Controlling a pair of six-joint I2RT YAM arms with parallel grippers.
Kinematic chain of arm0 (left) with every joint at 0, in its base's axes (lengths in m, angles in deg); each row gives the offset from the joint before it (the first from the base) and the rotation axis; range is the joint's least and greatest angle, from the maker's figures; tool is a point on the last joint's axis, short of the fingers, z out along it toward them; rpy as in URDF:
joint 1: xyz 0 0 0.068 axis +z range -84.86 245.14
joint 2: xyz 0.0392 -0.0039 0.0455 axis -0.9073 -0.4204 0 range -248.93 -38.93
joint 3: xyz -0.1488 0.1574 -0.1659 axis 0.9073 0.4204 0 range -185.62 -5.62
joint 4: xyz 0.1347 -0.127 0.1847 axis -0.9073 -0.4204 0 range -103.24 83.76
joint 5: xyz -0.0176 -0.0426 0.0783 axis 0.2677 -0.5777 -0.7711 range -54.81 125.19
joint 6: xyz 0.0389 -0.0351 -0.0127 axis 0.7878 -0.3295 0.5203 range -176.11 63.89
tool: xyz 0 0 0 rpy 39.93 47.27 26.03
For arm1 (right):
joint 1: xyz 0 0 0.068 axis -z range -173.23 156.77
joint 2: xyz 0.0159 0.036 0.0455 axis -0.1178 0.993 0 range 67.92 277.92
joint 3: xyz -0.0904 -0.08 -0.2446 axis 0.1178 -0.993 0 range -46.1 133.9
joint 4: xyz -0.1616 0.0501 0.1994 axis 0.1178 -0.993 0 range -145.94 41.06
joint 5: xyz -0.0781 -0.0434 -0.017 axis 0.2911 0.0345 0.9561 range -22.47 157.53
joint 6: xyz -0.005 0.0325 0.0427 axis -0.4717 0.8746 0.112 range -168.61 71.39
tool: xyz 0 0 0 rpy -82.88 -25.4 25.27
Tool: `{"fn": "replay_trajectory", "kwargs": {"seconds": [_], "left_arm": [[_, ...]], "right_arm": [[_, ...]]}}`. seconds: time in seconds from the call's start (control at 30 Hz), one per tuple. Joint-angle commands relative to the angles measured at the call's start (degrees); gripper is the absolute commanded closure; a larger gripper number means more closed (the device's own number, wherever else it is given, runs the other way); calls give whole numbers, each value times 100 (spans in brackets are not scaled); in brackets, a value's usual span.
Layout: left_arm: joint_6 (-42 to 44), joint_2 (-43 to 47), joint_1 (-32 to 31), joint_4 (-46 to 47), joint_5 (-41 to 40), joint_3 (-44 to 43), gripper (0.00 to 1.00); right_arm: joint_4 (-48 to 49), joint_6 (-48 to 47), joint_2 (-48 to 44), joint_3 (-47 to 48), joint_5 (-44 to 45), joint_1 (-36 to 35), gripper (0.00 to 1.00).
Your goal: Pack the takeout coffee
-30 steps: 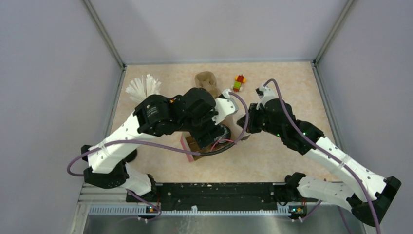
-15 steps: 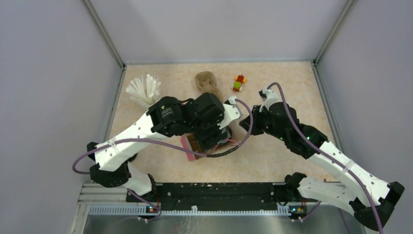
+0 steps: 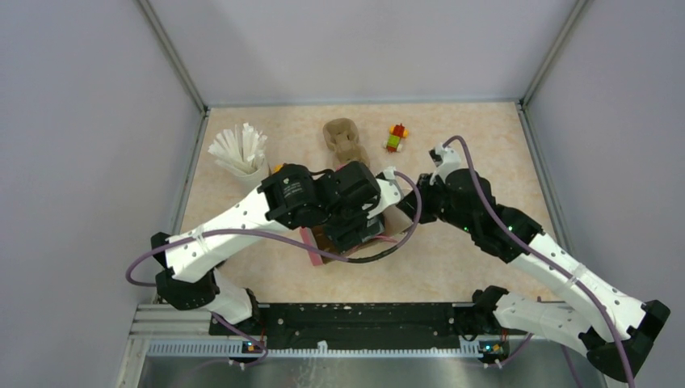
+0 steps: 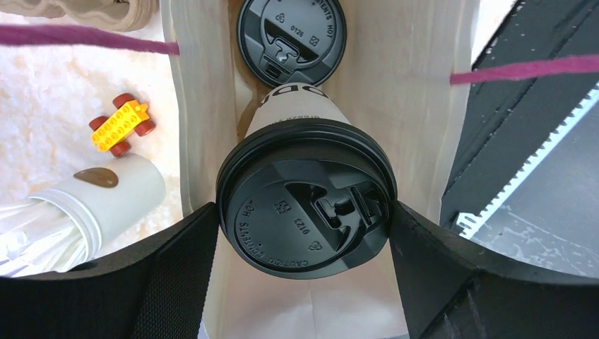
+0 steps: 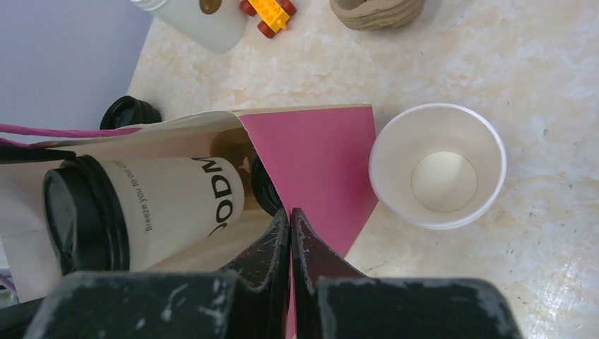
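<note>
Left tool (image 4: 302, 212) grips a white, black-lidded cup (image 4: 293, 107) in the bag (image 4: 424, 85), second cup (image 4: 291, 32) at 12 o'clock; right tool (image 5: 290, 219) pinches bag rim.

Item: takeout coffee cup (image 4: 304, 205), black lid toward the lens, white wall with dark lettering behind.
Position: in the mouth of a paper bag (image 4: 424, 106), between the left gripper (image 4: 302, 212) fingers (image 4: 176, 268), both against the lid rim.
Also in bag: second lidded cup (image 4: 291, 32), deeper.
Bag fittings: purple handles (image 4: 85, 39).
On table (image 4: 42, 106), left: yellow toy car (image 4: 120, 127), white stick cup (image 4: 106, 201), pulp tray (image 4: 78, 10) edge.
</note>
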Motion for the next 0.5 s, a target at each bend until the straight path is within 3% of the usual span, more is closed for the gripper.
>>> {"fn": "replay_trajectory", "kwargs": {"seconds": [0.0, 0.47], "left_arm": [[-57, -135, -28, 257, -448, -43, 61], [-6, -215, -74, 600, -884, 368, 64]], "right_arm": [[418, 27, -97, 36, -106, 54, 100], [601, -528, -552, -207, -61, 51, 100]]}}
